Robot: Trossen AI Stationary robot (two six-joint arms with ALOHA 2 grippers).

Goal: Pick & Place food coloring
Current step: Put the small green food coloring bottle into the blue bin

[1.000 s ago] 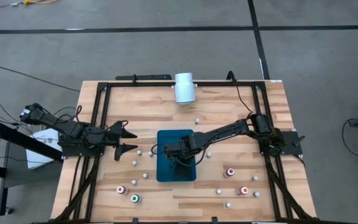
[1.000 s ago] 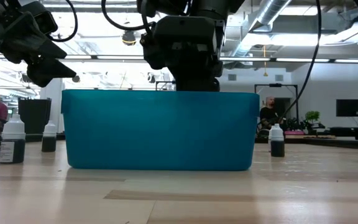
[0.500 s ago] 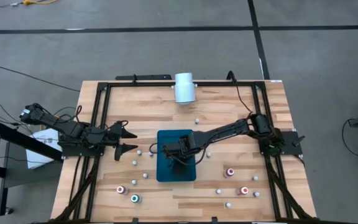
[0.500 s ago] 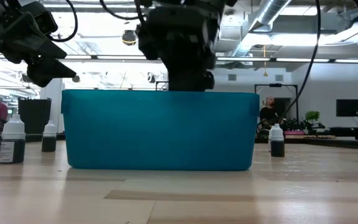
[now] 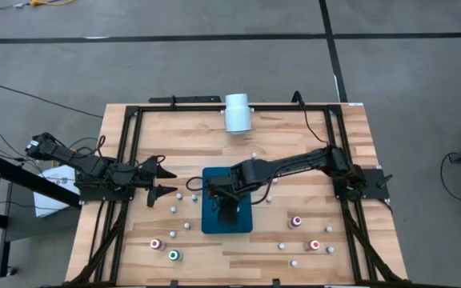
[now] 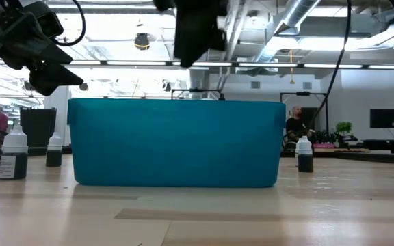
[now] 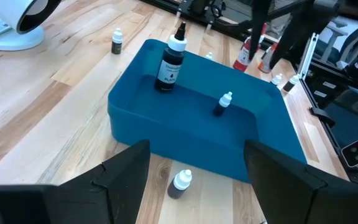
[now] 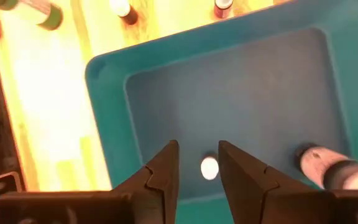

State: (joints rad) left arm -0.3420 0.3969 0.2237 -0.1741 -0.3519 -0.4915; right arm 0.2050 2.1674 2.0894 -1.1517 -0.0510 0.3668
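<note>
Currently right end effector (image 8: 197,163) hovers empty, narrowly parted, over small bottle (image 8: 209,168) in teal tray (image 8: 104,68); descending could topple it. Left end effector (image 5: 165,180) waits released.

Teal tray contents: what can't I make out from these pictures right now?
- Low view: the teal tray's near wall hides everything inside.
- High view: the right arm covers part of the tray; the bottles inside barely show.
- Right wrist view: one bottle is blurred and cut by the edge.
- The small bottle's label is too small everywhere.
</note>
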